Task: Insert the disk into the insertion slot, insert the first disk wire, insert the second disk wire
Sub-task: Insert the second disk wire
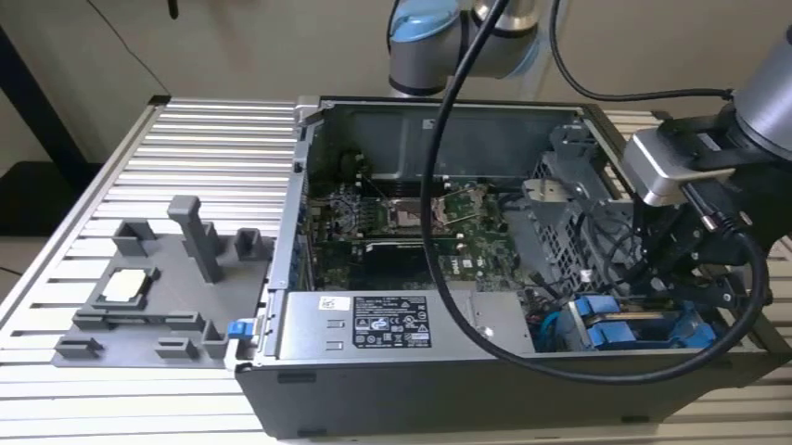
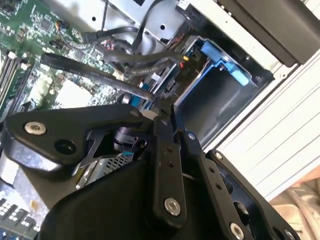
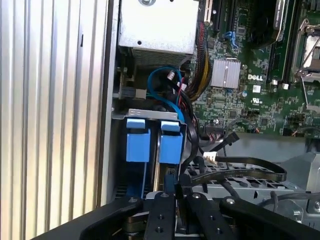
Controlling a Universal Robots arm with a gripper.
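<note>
You have a ribbed metal table (image 1: 198,130) under an open computer case (image 1: 495,389), with a pale wall behind and a grey fixture (image 1: 161,297) on the table at the case's 9 o'clock in the exterior view. Inside the case lie the green board (image 1: 409,227) and, at the board's 6 o'clock, the silver power box (image 1: 384,324).

Your arm reaches into the case's corner at about 4 o'clock from the board in the exterior view. The gripper (image 3: 175,192) hangs over the drive cage (image 3: 152,114). In both wrist views its black fingers (image 2: 167,165) stand close side by side, not quite pressed together and most likely clamped on something thin, their tips in among the black cables (image 3: 235,172).

Two blue-fronted carriers (image 3: 154,145) sit side by side in the cage, blue tabs up toward the camera in the first wrist view, long axes running down into the bays. Which one is your disk you cannot tell. A blue wire (image 3: 162,87) loops between cage and power box
</note>
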